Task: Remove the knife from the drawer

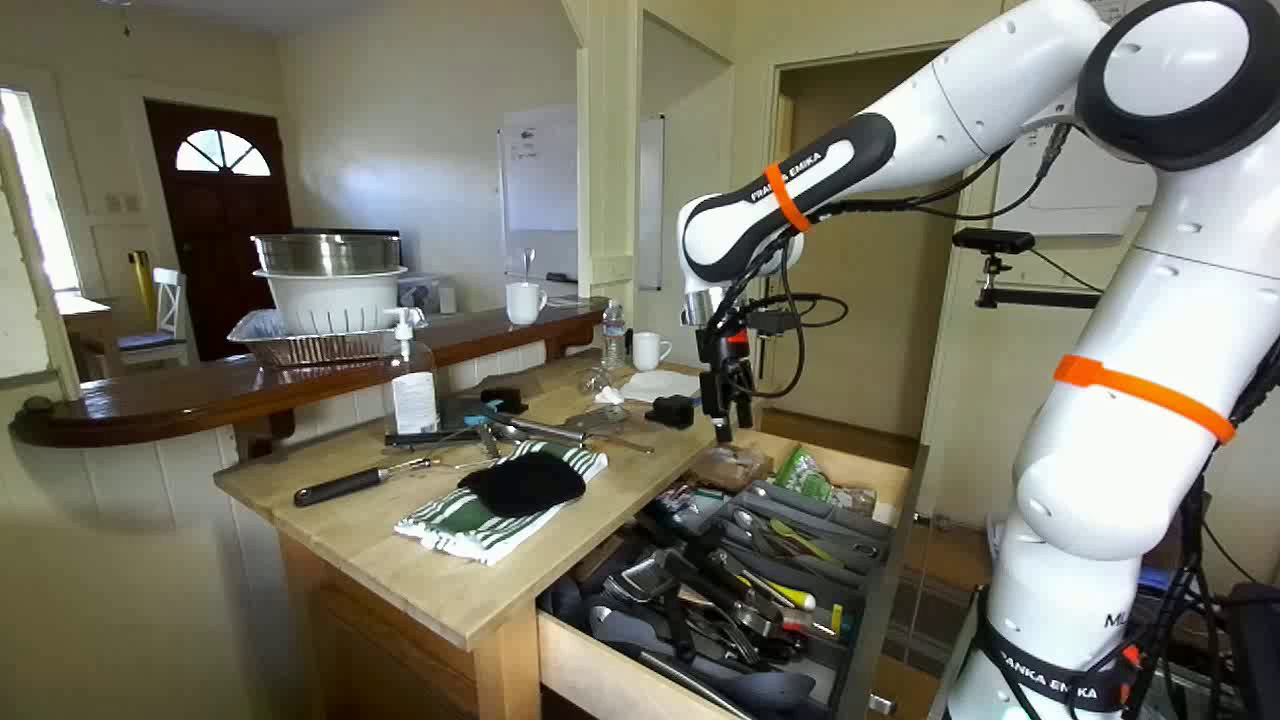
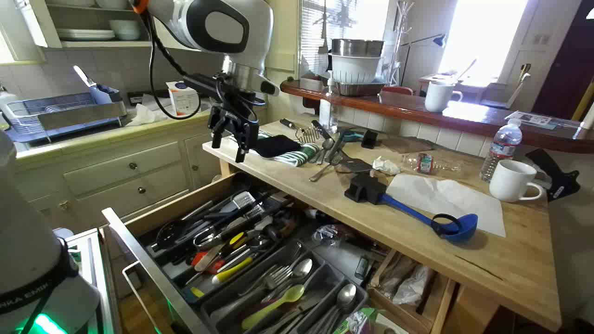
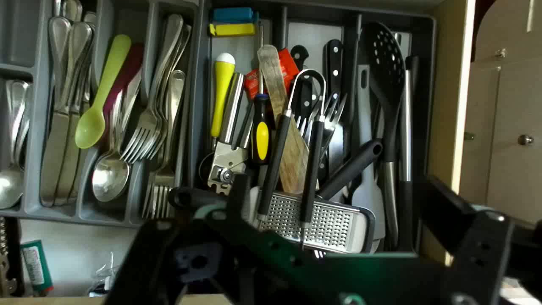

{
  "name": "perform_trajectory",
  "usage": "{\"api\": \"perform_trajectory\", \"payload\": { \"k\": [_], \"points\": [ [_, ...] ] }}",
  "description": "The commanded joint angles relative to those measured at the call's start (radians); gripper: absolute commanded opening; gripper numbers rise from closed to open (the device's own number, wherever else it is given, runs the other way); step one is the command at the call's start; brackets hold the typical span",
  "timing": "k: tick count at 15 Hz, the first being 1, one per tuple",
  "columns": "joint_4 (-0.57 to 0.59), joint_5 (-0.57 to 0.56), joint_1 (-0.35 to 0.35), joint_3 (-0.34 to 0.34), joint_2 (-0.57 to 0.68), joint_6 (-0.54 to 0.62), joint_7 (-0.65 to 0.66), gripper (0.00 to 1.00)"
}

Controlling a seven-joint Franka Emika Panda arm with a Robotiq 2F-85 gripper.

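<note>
The light-wood drawer (image 1: 610,665) stands open below the counter. It also shows in an exterior view (image 2: 148,264) and in the wrist view (image 3: 459,97). Its dark tray is crowded with utensils. In the wrist view, a black riveted handle (image 3: 334,63), like a kitchen knife's, lies in the right compartment, partly under forks and tongs. Table knives (image 3: 55,156) lie in a left compartment. I cannot pick out the riveted handle in the exterior views. My gripper (image 1: 733,425) is open and empty above the drawer, also in an exterior view (image 2: 228,149) and the wrist view (image 3: 338,203).
Tongs (image 3: 313,165) and a grater (image 3: 334,224) lie on top of the pile below my fingers. The counter (image 2: 524,273) edge overhangs the drawer. It bears a striped towel (image 1: 480,535), a blue ladle (image 2: 413,211), a mug (image 2: 513,181) and loose utensils.
</note>
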Motion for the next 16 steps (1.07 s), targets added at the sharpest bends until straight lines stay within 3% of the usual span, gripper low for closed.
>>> {"api": "perform_trajectory", "payload": {
  "k": [1,12,16],
  "points": [
    [0.001,0.001,-0.006,0.006,0.0,-0.001,-0.001,1.0],
    [0.001,0.001,-0.006,0.006,0.0,-0.001,-0.001,1.0],
    [-0.006,0.016,-0.036,-0.037,0.048,0.089,-0.067,1.0]
  ]
}}
